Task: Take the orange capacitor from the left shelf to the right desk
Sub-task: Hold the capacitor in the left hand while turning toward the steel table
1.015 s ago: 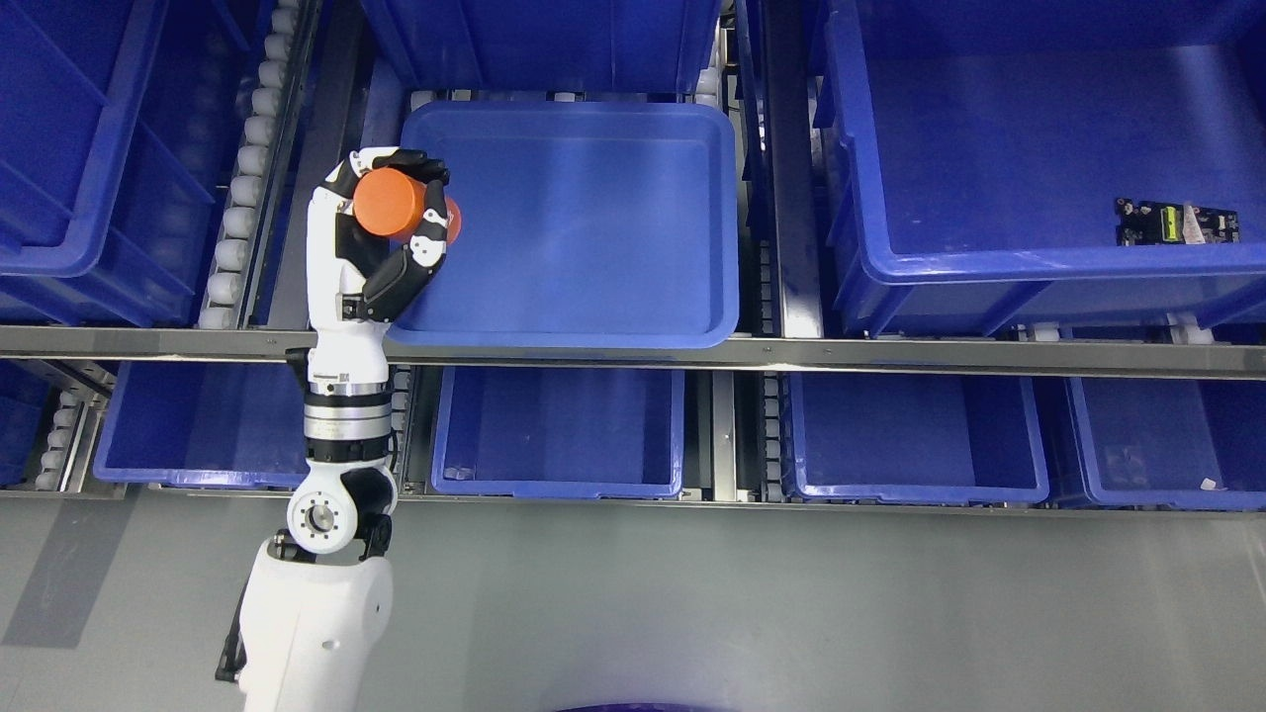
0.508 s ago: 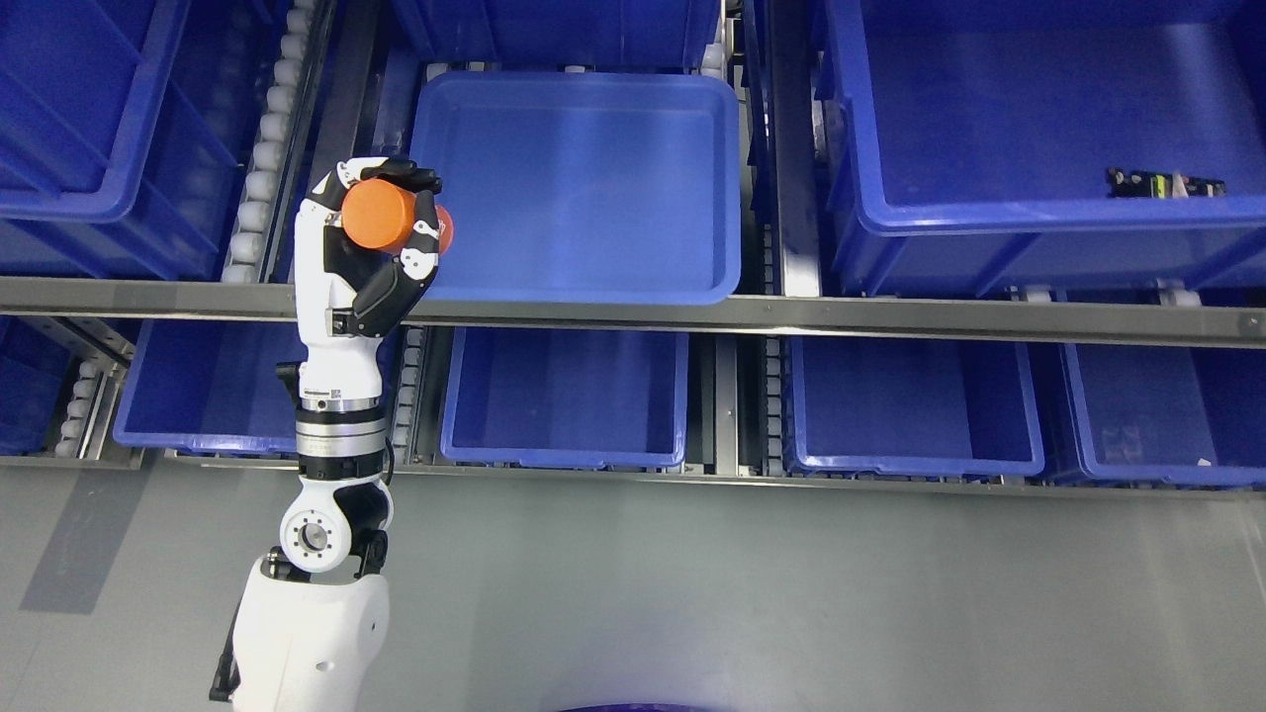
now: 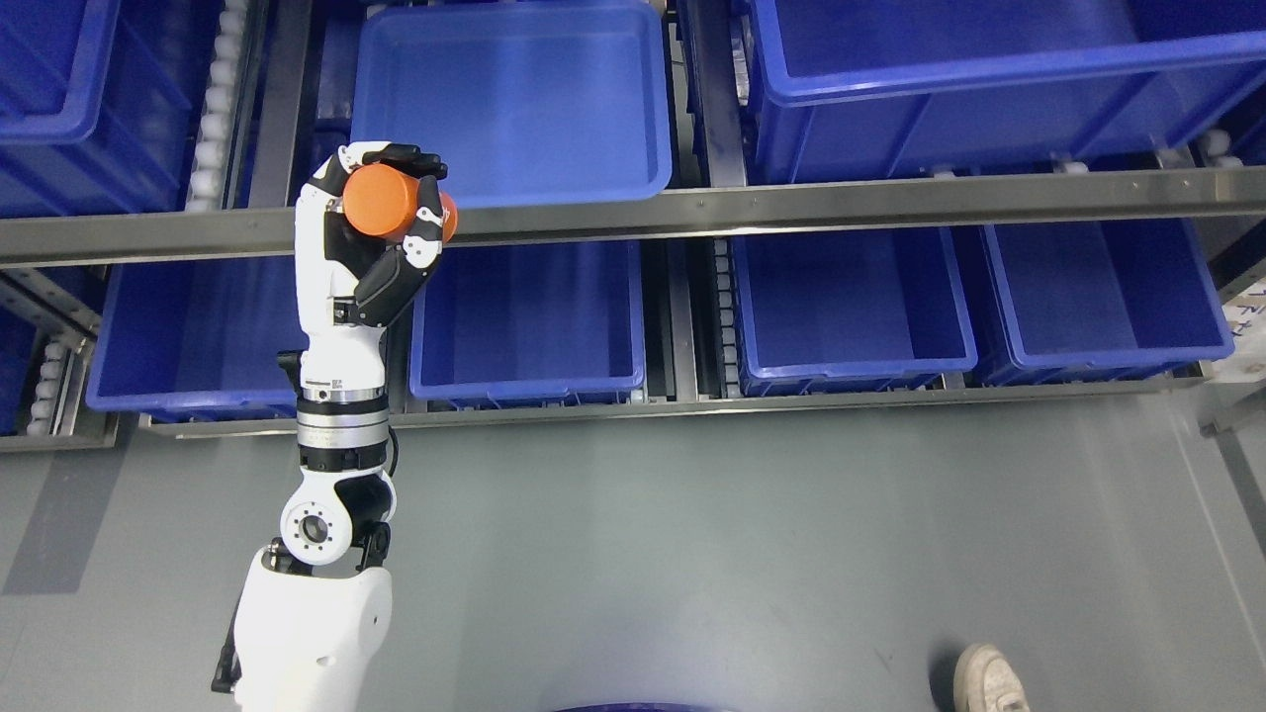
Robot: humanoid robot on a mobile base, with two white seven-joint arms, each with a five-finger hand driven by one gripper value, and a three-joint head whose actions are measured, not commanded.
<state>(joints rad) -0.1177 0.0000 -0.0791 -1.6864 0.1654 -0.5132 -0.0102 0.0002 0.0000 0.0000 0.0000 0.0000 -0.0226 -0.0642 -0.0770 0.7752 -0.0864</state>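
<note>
One white robot left hand [image 3: 381, 232] has its black-tipped fingers [image 3: 427, 213] curled tightly around the orange cylindrical capacitor [image 3: 388, 202], in front of the grey metal shelf rail [image 3: 791, 203]. For carrying it to the desk, I think the grasp must remain firm and the arm should move smoothly.

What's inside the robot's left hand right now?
The left hand grips an orange capacitor, its round end facing the camera. Fingers cover part of its side; its far end is hidden.
</note>
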